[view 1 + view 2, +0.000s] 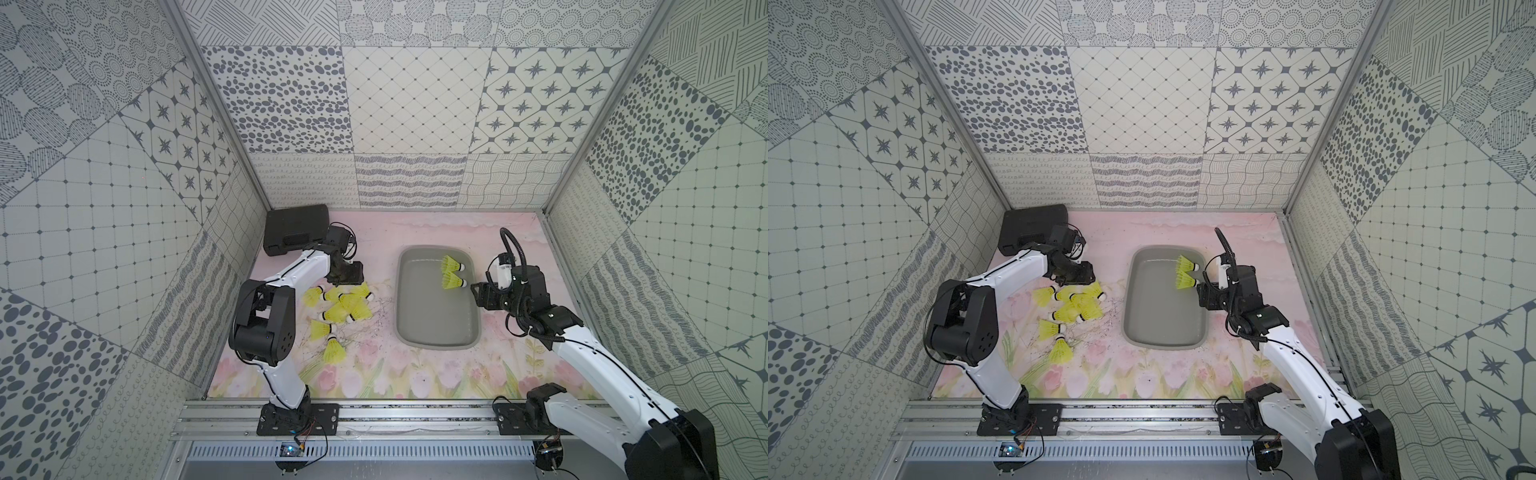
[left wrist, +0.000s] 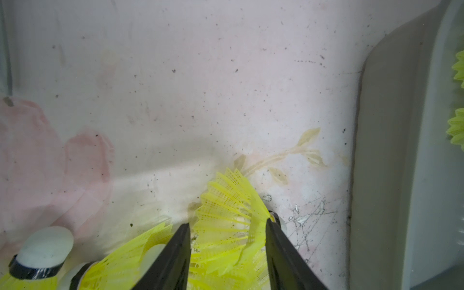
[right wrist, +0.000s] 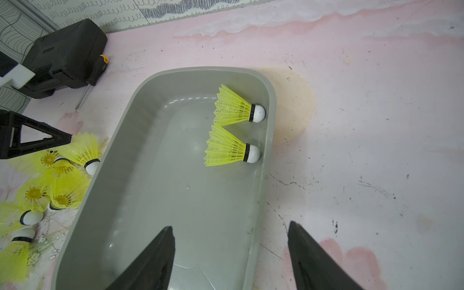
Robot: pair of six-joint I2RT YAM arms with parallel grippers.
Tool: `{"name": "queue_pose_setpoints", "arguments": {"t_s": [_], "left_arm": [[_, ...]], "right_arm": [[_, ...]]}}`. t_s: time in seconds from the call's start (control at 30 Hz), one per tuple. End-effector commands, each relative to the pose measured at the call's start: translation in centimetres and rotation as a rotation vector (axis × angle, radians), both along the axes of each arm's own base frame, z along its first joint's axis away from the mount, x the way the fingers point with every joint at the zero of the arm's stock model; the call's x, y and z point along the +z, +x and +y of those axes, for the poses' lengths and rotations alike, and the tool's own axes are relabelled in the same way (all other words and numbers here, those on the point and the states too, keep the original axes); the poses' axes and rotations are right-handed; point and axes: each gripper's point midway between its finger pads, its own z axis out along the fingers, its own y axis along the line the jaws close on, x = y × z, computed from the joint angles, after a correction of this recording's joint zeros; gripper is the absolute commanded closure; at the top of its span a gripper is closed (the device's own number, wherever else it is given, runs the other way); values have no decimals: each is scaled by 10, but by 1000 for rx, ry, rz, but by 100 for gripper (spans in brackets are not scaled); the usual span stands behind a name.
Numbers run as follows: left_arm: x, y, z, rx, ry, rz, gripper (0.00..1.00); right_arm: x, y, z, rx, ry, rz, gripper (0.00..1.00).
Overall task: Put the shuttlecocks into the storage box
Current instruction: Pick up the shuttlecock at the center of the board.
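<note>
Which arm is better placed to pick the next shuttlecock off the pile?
Left. The left gripper is down at the pile, its jaws either side of one shuttlecock. The right gripper hangs open and empty over the storage box rim, with the box between it and the pile.

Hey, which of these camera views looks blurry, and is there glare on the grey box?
Left wrist view: soft overall, the nearest shuttlecocks smeared. Right wrist view: sharp, with small white glare streaks on the inner wall of the storage box. Both top views: evenly lit, faint shadows only.
</note>
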Motion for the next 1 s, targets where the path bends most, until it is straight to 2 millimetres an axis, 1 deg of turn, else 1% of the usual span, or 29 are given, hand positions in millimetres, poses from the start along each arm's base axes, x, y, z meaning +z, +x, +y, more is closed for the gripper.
{"name": "queue_pose_setpoints", "arguments": {"t_s": [0.0,0.07,0.17,0.23,0.3,0.4,0.47,0.5,0.67,0.77,0.87,0.9,0.97], "left_arm": [[-1,-9,-15,-109,-66,55,52],[-3,-10,-17,-112,-72,68,53],[-7,-12,-16,-111,-67,92,64],[-7,-13,-15,-105,-60,100,73],[-7,-13,-13,-92,-55,103,79],[-2,-12,-14,-85,-63,92,92],[4,-10,-17,-81,-82,77,98],[8,-8,-18,-71,-93,68,100],[34,-1,-24,-10,-159,-8,100],[56,3,-27,33,-221,-75,100],[81,3,-35,54,-311,-132,100],[92,5,-38,51,-345,-165,100],[110,2,-42,52,-392,-200,100]], "right_arm": [[-1,3,-1,-12,8,-16,25],[-1,3,-1,-13,9,-14,25],[-2,3,-1,-14,10,-13,25],[-2,3,-1,-14,10,-12,25],[-2,3,-1,-14,10,-13,25],[-2,3,-1,-12,11,-12,25],[-1,3,0,-11,14,-13,25],[-1,3,0,-10,15,-12,25],[3,4,3,10,22,-23,25],[8,5,9,45,35,-45,25],[18,6,21,113,54,-88,25],[23,6,27,149,64,-111,25],[31,4,40,232,80,-166,25]]}}
